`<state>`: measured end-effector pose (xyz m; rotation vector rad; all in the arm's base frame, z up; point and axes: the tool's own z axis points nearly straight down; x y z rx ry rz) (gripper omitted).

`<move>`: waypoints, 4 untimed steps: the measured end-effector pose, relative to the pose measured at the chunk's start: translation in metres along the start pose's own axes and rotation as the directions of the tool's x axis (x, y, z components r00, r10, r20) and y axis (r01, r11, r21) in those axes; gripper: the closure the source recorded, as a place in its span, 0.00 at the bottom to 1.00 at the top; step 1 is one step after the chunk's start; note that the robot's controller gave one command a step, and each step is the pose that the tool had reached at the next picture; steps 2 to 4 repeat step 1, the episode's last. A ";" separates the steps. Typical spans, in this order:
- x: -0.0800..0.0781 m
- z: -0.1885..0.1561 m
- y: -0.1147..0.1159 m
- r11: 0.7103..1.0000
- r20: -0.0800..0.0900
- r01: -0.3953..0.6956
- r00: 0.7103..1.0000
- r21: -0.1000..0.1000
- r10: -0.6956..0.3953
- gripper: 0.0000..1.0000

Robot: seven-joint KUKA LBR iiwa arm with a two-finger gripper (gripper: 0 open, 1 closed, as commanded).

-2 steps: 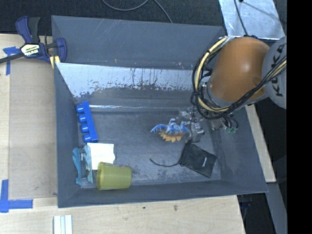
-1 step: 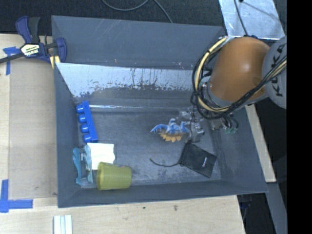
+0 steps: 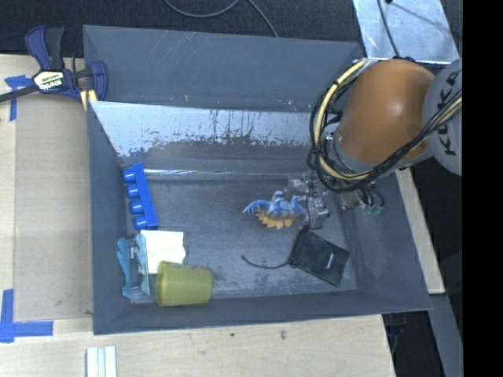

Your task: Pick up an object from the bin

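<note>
A dark, matte surface (image 3: 118, 2) runs along the far side, with a thin grey cable (image 3: 203, 14) looping loosely across it. At the upper right lies a pale, silvery sheet (image 3: 409, 30), creased and catching the light. A light beige tabletop (image 3: 47, 210) spreads to the left and along the near side. A pale sheen lies on the far inner wall of the bin (image 3: 220, 120).
</note>
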<state>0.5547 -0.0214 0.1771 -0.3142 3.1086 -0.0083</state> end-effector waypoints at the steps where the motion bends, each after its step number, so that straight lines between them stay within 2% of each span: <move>1: -0.004 -0.125 0.017 0.999 0.003 0.055 0.999 0.001 -0.055 1.00; 4: -0.004 -0.125 0.017 0.999 0.003 0.055 0.999 0.001 -0.055 1.00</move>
